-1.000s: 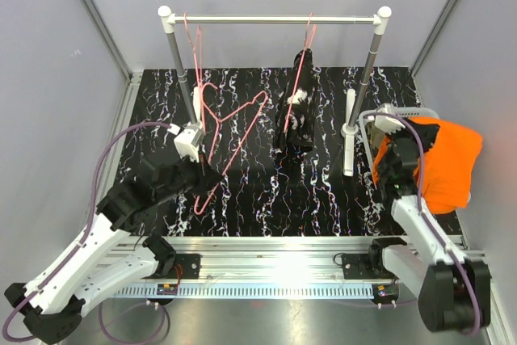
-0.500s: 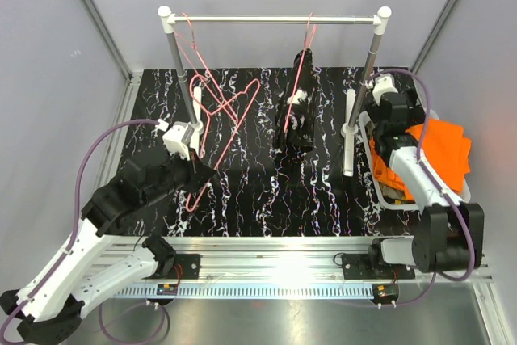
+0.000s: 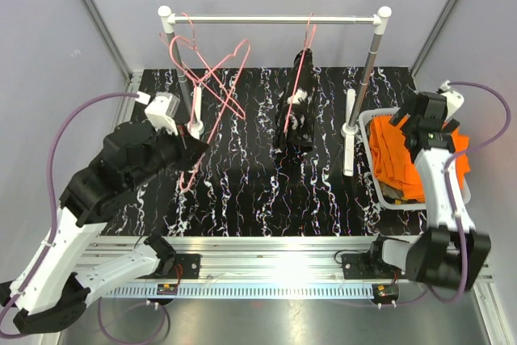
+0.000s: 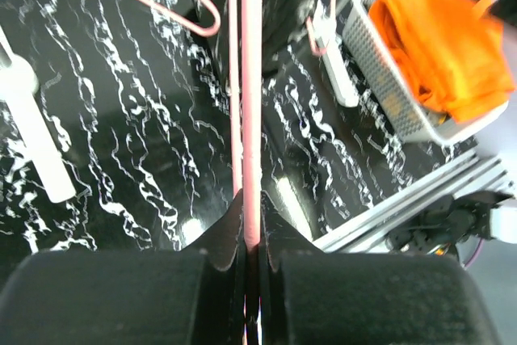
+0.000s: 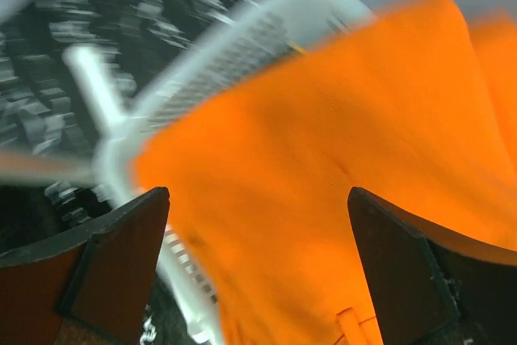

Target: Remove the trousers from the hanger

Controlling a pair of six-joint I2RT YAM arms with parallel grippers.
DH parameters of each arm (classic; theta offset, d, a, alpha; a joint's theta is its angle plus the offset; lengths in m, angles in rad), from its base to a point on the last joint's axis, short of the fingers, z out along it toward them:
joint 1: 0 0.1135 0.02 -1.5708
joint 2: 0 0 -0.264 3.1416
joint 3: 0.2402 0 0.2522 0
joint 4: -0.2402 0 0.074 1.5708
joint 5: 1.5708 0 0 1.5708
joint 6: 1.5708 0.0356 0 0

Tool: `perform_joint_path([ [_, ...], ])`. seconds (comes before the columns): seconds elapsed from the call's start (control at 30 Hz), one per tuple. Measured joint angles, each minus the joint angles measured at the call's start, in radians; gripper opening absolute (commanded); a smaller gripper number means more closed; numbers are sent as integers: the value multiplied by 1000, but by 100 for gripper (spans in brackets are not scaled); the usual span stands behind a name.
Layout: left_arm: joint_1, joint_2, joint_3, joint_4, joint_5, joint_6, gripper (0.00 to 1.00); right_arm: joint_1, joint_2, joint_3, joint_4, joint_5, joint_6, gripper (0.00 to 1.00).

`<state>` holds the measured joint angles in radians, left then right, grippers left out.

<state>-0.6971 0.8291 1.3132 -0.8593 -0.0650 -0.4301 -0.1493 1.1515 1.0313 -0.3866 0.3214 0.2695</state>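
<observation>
Trousers (image 3: pixel 397 157), bright orange, bunched in white basket (image 3: pixel 377 180).

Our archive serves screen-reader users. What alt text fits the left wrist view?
The left gripper is shut on a pink wire hanger, above a black marbled table. At upper right, a white basket holds orange trousers.

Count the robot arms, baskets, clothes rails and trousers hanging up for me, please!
Robot arms: 2, the left arm and the right arm
Baskets: 1, the white basket
Clothes rails: 1, the clothes rail
Trousers hanging from it: 1, the black trousers
Total: 5
</observation>
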Motion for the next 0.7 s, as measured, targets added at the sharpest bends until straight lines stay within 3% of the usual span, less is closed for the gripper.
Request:
perform_joint_path([
  [0.17, 0, 60, 161, -63, -53, 8, 0, -92, 280, 8, -113, 84, 233, 99],
  [0.33, 0, 140, 249, -105, -111, 17, 0, -115, 452, -2, -85, 71, 306, 99],
  [0.53, -6, 257, 251, -167, -170, 27, 0, -120, 393, 2, -118, 29, 291, 99],
  [0.7, -34, 344, 270, -219, -250, 27, 0, -120, 140, 56, -273, -34, 243, 100],
])
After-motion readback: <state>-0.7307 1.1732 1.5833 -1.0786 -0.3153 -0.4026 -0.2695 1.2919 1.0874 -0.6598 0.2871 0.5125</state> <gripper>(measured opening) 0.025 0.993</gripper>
